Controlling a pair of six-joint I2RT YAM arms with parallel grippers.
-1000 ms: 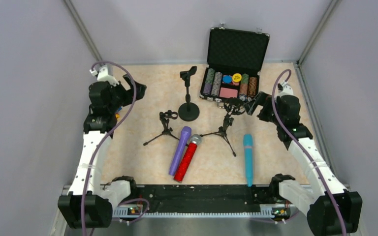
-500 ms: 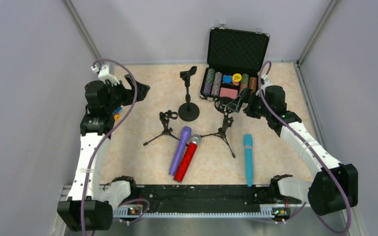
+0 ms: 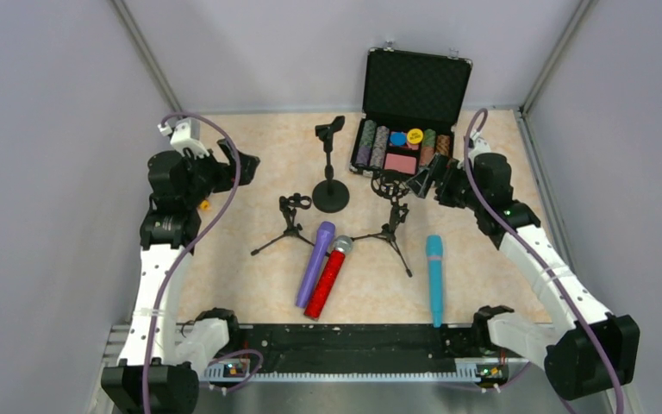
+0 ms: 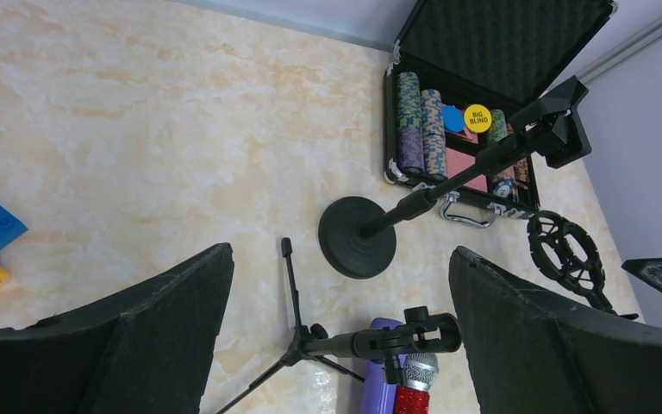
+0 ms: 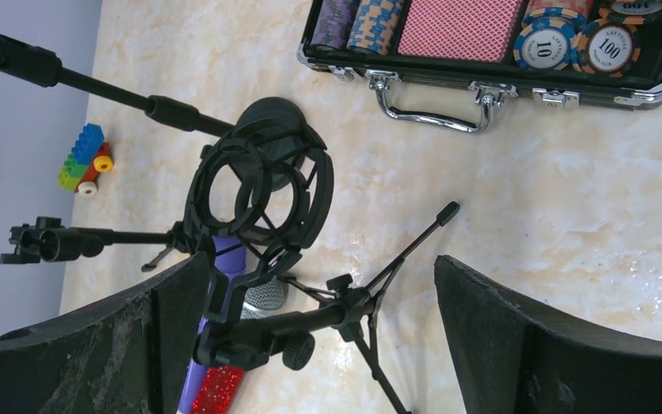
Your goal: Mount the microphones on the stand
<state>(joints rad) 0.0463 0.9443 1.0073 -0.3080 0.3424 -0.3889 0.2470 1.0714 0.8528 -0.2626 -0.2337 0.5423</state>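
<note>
Nearest, flat on the beige marbled table (image 3: 250, 285): all-purple stick microphone (image 3: 315, 263) just beside glittery red microphone with silver mesh head (image 3: 327, 278), teal-blue microphone (image 3: 434, 278) apart, rightward. Behind, small black tripod stand (image 3: 289, 220), ring-topped tripod stand (image 3: 390, 220), then round-based stand (image 3: 330, 185). Left gripper (image 3: 243, 163), right gripper (image 3: 422, 183) spread wide, hovering. Farthest, open poker-chip case (image 3: 414, 86).

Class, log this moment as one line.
left end effector: open, empty | right end effector: open, near black shock-mount tripod stand | purple microphone, glittery red microphone, teal-blue microphone: on marbled table, unattached
</note>
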